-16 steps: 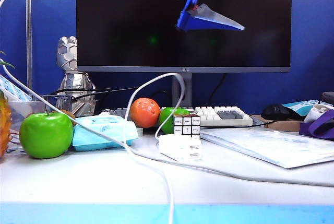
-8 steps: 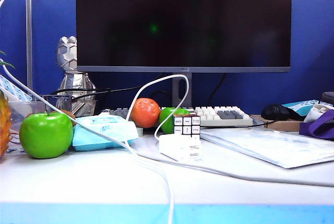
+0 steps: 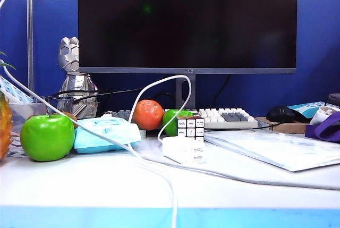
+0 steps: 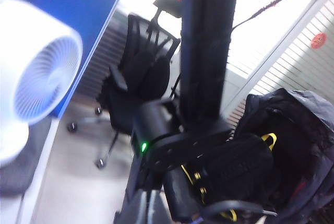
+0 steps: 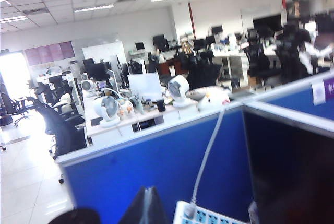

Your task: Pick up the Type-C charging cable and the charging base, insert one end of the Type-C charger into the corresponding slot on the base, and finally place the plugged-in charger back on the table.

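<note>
Exterior view: puzzle cube [image 3: 190, 127] behind charging base [image 3: 184, 149]; both grippers' fingers [image 5: 147, 207] pressed together, aloft.

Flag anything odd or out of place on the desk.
Nothing is spilled or damaged. The Type-C charging cable arches up off the table and trails over its front edge. The left gripper and right gripper are both shut, away from the desk.

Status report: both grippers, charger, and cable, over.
Left gripper and right gripper shut, empty, off the desk. Glossy white charging base on table, thin white cable looped from it. Nothing obstructing.
</note>
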